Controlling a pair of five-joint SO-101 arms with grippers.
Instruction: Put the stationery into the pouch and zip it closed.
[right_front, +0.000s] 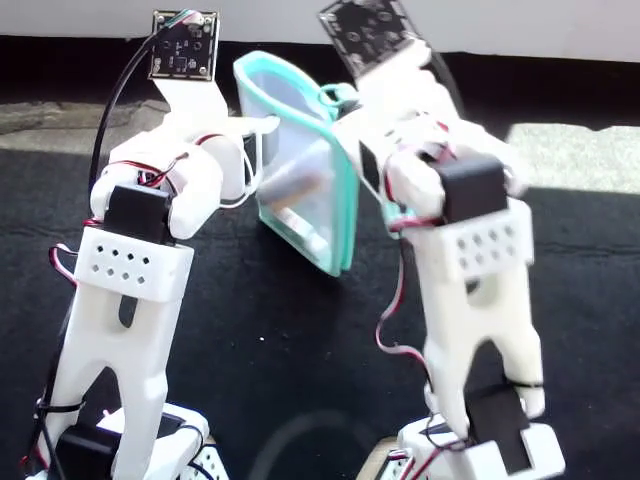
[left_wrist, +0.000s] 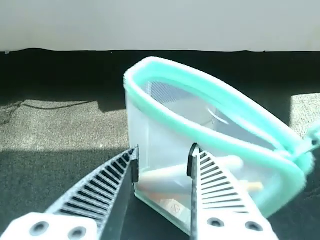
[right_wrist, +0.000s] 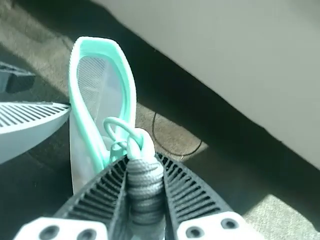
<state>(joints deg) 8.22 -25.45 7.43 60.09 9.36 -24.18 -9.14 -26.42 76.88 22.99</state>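
Black, felt-like cloth covers the surface (right_front: 250, 350), with a sunlit patch at one side and a pale wall behind. One pouch (right_front: 300, 170) stands tilted between the two white arms. Its walls are clear plastic, its rim a thick mint-green band, and its mouth gapes in a long oval. Pale stick-shaped stationery (left_wrist: 165, 175) lies inside, too blurred to count. The left tool (left_wrist: 163, 162), with ribbed fingers, is open beside the pouch. The right tool (right_wrist: 145, 160) is clamped narrowly on one grey braided cord (right_wrist: 145, 185) looped to the rim.

High cam overhead; wrist cams close, all share pouch (right_front: 300, 170).
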